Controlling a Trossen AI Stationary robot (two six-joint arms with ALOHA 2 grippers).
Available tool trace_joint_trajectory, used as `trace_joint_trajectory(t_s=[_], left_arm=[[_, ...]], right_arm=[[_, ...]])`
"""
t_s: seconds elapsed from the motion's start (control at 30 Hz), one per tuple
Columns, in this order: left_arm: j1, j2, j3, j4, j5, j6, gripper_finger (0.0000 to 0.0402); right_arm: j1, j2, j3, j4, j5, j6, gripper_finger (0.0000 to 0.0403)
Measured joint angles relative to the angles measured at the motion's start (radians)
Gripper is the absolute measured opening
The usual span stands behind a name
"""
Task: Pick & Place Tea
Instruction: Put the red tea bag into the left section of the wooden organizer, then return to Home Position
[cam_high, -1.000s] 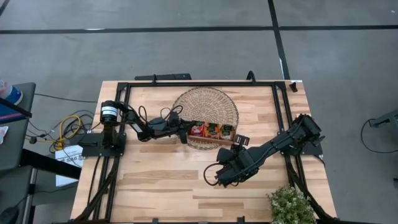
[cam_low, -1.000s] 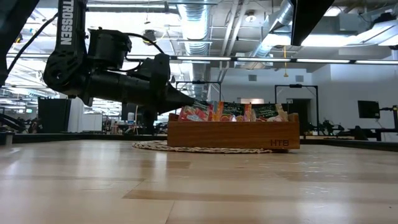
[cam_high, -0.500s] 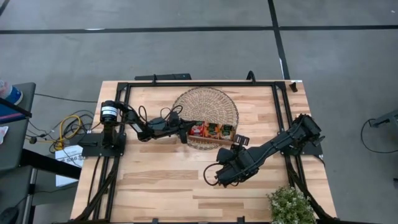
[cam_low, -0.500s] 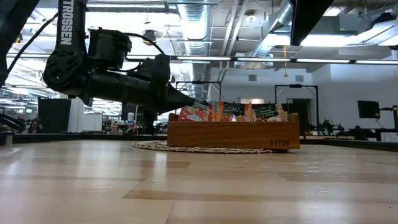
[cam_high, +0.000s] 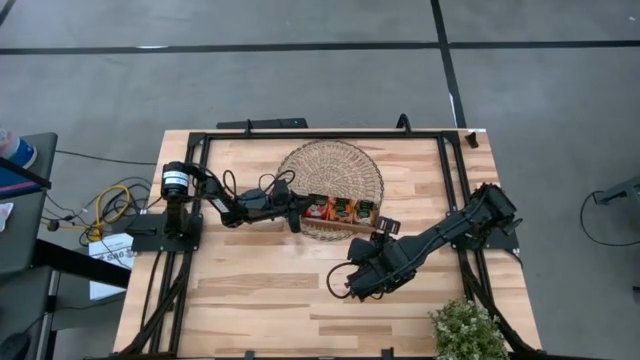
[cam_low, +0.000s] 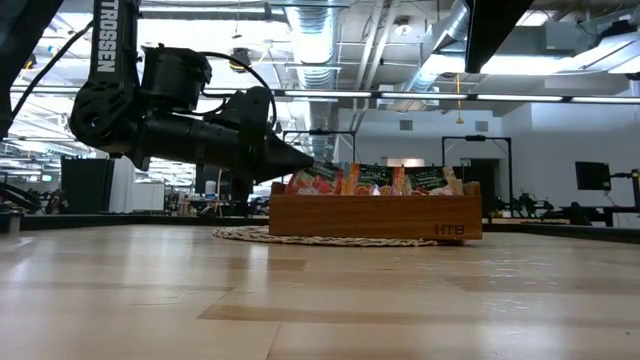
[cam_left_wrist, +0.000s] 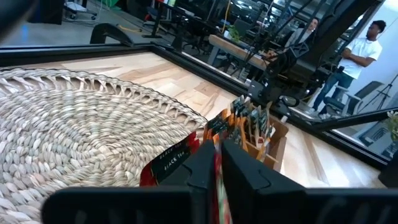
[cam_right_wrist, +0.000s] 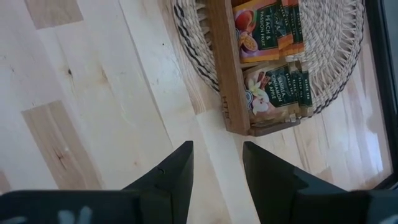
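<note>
Left hand (cam_left_wrist: 216, 163) pinches a red-orange flat tea sachet (cam_left_wrist: 171, 163) at the brown wooden tray's (cam_low: 375, 215) end; right hand (cam_right_wrist: 217, 163) hovers open beside it.

This is looking like a robotics lab or open industrial workspace: exposed silver ducts (cam_low: 455, 30), pipes and strip lights are running across a bare ceiling, and a grey concrete floor (cam_high: 300, 80) marked with dark tape lines is spreading around the wooden surface (cam_high: 260, 290). Black metal framing (cam_high: 330, 131) is edging that surface, cables (cam_high: 105, 205) are trailing beside it, and people (cam_left_wrist: 360, 59) are standing among desks and equipment in the background.
</note>
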Motion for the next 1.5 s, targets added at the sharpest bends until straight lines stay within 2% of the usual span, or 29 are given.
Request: trace_joint_trajectory(t_s=[0.3, 0.43, 0.6, 0.9, 1.17, 1.27, 1.5], left_arm=[[0.000, 0.000, 0.000, 0.004, 0.000, 0.003, 0.0099], [0.000, 0.000, 0.000, 0.061, 0.001, 0.021, 0.0123], [0.000, -0.029, 0.001, 0.092, 0.003, 0.039, 0.0131], [0.000, -0.048, 0.035, 0.044, 0.005, 0.067, 0.0129], [0.000, -0.049, 0.180, -0.319, 0.075, 0.085, 0.0129], [0.000, -0.070, 0.186, -0.374, 0.066, 0.084, 0.0129], [0.000, -0.214, 0.186, -0.550, 0.036, 0.108, 0.0129]], right_arm=[[0.000, 0.000, 0.000, 0.003, 0.000, 0.000, 0.0131], [0.000, 0.000, 0.000, 0.003, 0.000, 0.000, 0.0131], [0.000, 0.000, 0.000, 0.003, 0.000, 0.000, 0.0131], [0.000, 0.000, 0.000, 0.004, 0.003, -0.004, 0.0131], [0.000, 0.000, 0.000, 0.007, 0.001, -0.001, 0.0131], [0.000, 0.000, 0.000, 0.007, -0.010, -0.001, 0.0131], [0.000, 0.000, 0.000, 0.004, -0.016, -0.009, 0.0131]])
